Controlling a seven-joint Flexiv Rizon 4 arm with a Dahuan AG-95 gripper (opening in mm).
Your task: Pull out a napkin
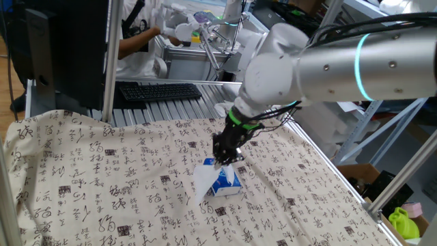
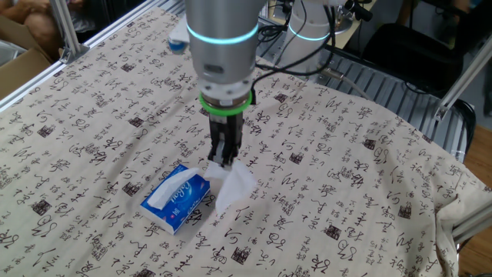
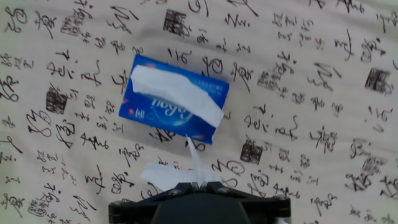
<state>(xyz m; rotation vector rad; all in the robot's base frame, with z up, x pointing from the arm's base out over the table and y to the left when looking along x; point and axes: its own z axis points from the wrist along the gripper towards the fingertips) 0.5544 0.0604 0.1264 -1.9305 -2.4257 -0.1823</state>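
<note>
Gripper (image 2: 224,160) fingers pinch the napkin (image 2: 234,185), hanging lengthwise downward beside the tissue pack (image 2: 175,198) on the calligraphy-print tablecloth (image 2: 346,185).

White napkin (image 2: 234,183); blue-and-white tissue pack (image 2: 176,198); cream tablecloth (image 2: 346,192), black calligraphy print; black keyboard (image 1: 160,91); black gripper (image 2: 224,158).

We see the table (image 2: 361,192) covered edge to edge by a cream cloth (image 2: 92,115) printed with dark calligraphy characters; the cloth lies wrinkled, and past its far edge in one fixed view we see a ribbed metal surface (image 1: 164,109). A blue-and-white tissue pack (image 2: 175,198) lies flat on the cloth near the middle. In the other fixed view, we see a small blue-and-white object (image 2: 177,41) on the cloth at the far edge, too blurred to identify.
</note>
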